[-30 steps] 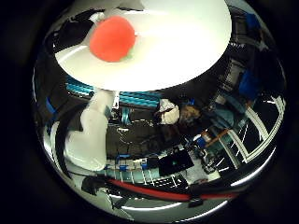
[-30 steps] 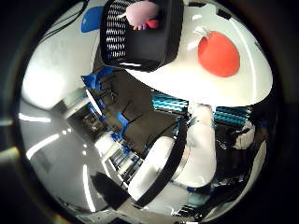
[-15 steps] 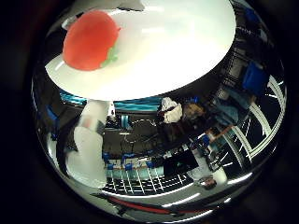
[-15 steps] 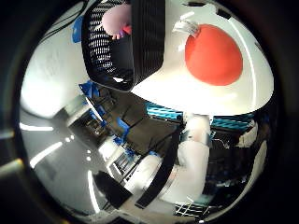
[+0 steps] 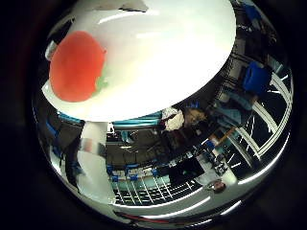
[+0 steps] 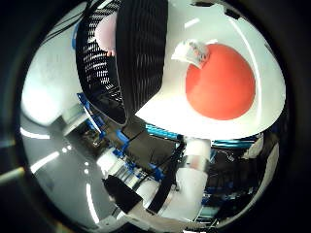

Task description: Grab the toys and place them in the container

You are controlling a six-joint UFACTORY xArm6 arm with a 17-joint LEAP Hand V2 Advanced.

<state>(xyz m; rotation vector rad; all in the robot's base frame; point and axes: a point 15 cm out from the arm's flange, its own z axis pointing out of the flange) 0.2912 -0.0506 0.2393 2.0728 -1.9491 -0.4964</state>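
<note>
A round red plush toy [image 6: 221, 82] with a white tag [image 6: 193, 51] lies on the white table [image 5: 168, 52], beside a black mesh basket [image 6: 141, 53]. Inside the basket sits a pink toy [image 6: 106, 33], partly hidden by the basket wall. The red toy fills a good part of both palm views, so it is close to the palm. My arm shows as a white jointed shape reaching out past the table's edge, touching nothing. The hand is open and holds nothing.
The table's rounded edge runs close to the red toy. Beyond it lie blue frames and shelving, a blue chair [image 5: 256, 79] and a dark floor.
The whole picture has shifted: the palm has come closer to the red toy and the basket, which now look larger. The toys themselves have not moved on the table.
</note>
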